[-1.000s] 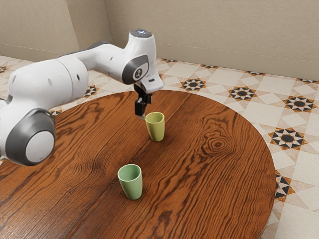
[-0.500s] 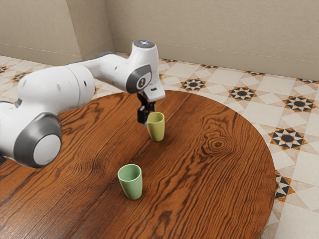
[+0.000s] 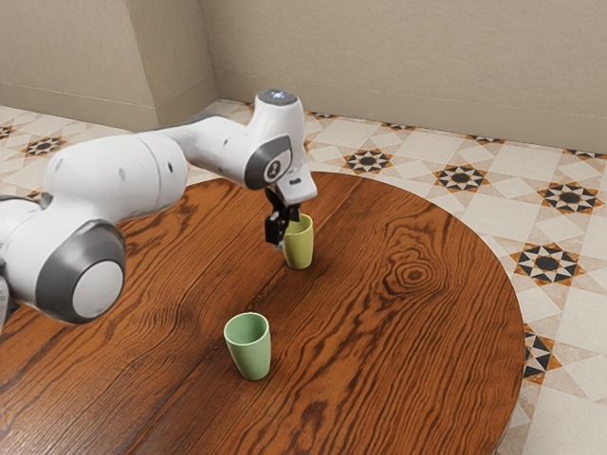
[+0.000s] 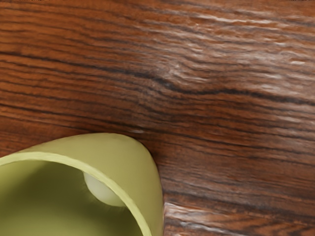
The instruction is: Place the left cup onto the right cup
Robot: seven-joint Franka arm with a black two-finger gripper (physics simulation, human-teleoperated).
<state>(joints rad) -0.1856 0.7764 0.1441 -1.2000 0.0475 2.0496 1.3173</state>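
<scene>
- Exterior view, pincer: my gripper (image 3: 278,232) hangs point-down at the rim of the yellow-green cup (image 3: 298,242), on the side of the rim toward the exterior view's left. It is level with the cup's mouth, touching or all but touching it. Whether it is apart or clamped on the wall I cannot tell.
- Exterior view, task's thing: the yellow-green cup stands upright, mouth up, on the far half of the round wooden table (image 3: 408,313). Its long axis is vertical, in line with my hand.
- Exterior view, target: the pale green cup (image 3: 248,345) stands upright, nearer the camera and a little toward the exterior view's left. It is well apart from the first cup, with bare wood between them.
- Wrist view: the yellow-green cup (image 4: 118,162) sits right under my hand, its rim and hollow inside showing, with the table (image 4: 221,98) grain beyond it.
- Judgement: the grasp turns on the rim wall lying just beside the pincer. The carry then runs toward the near cup.
</scene>
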